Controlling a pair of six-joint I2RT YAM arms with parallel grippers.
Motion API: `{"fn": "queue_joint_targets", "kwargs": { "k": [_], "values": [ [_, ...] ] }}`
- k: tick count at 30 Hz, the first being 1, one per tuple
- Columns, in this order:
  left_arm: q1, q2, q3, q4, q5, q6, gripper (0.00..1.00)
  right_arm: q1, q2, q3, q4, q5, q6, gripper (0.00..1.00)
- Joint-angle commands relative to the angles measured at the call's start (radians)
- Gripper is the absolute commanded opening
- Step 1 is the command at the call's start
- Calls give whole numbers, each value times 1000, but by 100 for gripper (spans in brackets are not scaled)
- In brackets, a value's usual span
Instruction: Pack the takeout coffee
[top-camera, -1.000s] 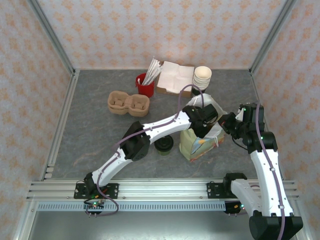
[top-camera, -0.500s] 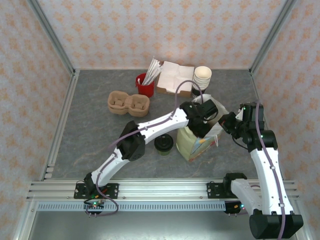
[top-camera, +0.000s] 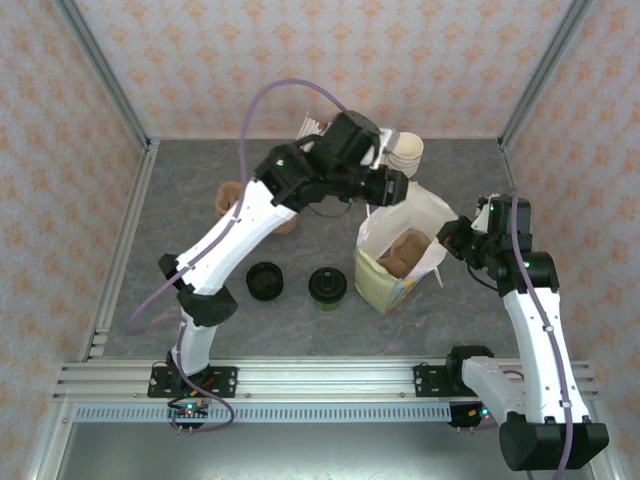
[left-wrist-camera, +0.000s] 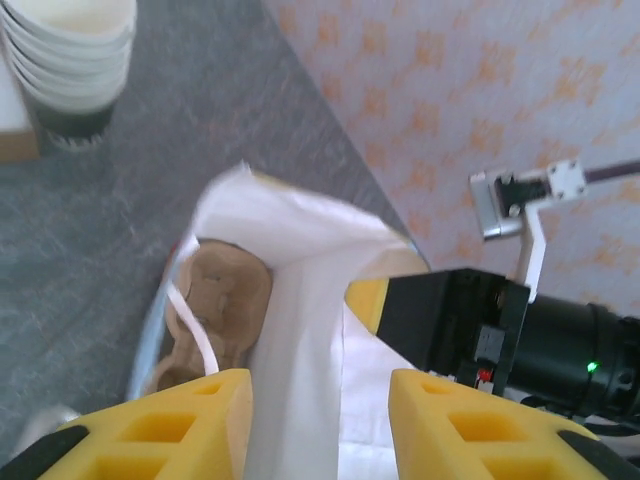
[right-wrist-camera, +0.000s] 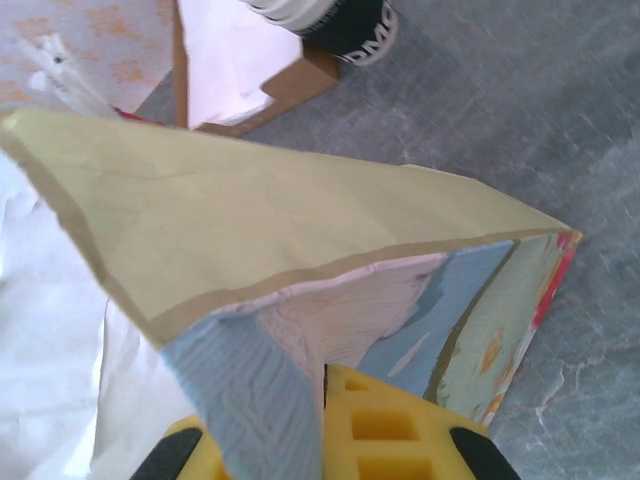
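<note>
**Left gripper (left-wrist-camera: 320, 415) spread wide over the open paper bag (top-camera: 380, 285); takeout coffee (top-camera: 327, 287) outside it on the table (top-camera: 180, 230).**

The left gripper's yellow fingers (left-wrist-camera: 180, 420) stand apart with nothing between them, above the bag's mouth, where a brown cup carrier (left-wrist-camera: 215, 300) sits inside. The right gripper (top-camera: 447, 243) pinches the bag's rim on its right side. The coffee stands upright just left of the bag, nearer the arm bases and well apart from the left gripper.
</note>
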Motion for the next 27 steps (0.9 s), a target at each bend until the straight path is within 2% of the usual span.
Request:
{"fn": "queue_joint_targets", "kwargs": {
  "k": [1, 5, 9, 17, 21, 23, 27],
  "values": [
    [47, -53, 15, -16, -66, -47, 42, -3, -36, 54, 86, -55, -113, 0],
    [94, -149, -84, 4, -151, -1, 43, -3, -57, 66, 127, -97, -157, 0],
    [125, -213, -198, 26, -151, 16, 44, -4, -59, 73, 146, -127, -163, 0],
    [132, -246, -325, 9, -159, -4, 45, -4, -52, 62, 145, -123, -118, 0],
    [132, -238, -388, -86, -197, -19, 45, -4, -27, 66, 97, -76, -63, 0],
    [119, -260, -470, -97, -228, -18, 49, -4, -6, 73, 62, -57, -36, 0],
    [82, -356, -707, -47, -274, -41, 63, -4, 27, 86, 29, -71, -22, 0]
  ]
}}
